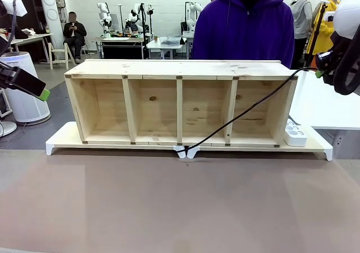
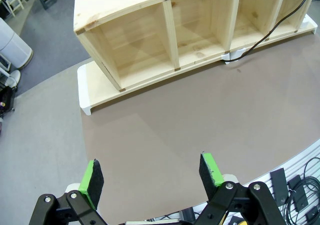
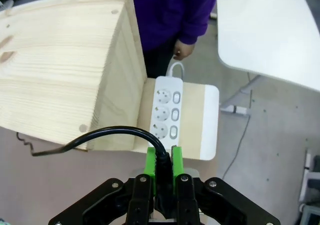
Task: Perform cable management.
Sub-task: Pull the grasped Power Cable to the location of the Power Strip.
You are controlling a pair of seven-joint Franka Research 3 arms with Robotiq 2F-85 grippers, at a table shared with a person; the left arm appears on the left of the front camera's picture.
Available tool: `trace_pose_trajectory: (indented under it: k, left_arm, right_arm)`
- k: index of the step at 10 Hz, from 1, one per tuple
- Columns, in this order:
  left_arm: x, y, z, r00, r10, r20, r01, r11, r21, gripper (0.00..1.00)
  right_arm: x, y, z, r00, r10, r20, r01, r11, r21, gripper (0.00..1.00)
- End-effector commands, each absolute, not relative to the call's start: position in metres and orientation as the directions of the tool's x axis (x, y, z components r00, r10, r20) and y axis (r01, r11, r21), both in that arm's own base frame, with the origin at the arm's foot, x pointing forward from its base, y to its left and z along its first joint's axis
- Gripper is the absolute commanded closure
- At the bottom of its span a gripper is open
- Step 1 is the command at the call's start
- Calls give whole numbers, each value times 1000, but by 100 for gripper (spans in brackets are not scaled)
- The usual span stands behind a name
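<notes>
The thin black cable [image 3: 110, 131] is clenched by the right end effector [image 3: 162, 154]; insertion into the white plastic power strip [image 3: 166, 110] seems called for next.

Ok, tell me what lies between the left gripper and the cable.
Only bare brown tabletop, in the left wrist view. The left gripper hangs above it, jaws open; the cable runs down across the wooden shelf at the far side.
</notes>
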State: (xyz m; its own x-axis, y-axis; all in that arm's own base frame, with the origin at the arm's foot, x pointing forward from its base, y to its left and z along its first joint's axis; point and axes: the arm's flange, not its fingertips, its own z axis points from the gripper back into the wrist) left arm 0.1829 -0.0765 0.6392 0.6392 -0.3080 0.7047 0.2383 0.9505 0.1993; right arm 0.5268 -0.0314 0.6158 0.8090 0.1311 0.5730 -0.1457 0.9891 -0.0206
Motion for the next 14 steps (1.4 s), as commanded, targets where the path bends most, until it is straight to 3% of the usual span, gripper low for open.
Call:
trace_pose_trajectory:
  k: [1,4,14]
  left_arm:
    - [184,-76,638,635,-308,708,236,950,202,0]
    - [184,-76,638,635,-308,708,236,950,202,0]
    - [184,-76,638,635,-308,708,236,950,202,0]
  right_arm:
    - [517,-39,625,816,92,571,-92,995,-28,84]
    - [502,-55,629,809,69,584,-76,997,-12,84]
    - [524,-40,617,860,71,505,-61,997,-37,84]
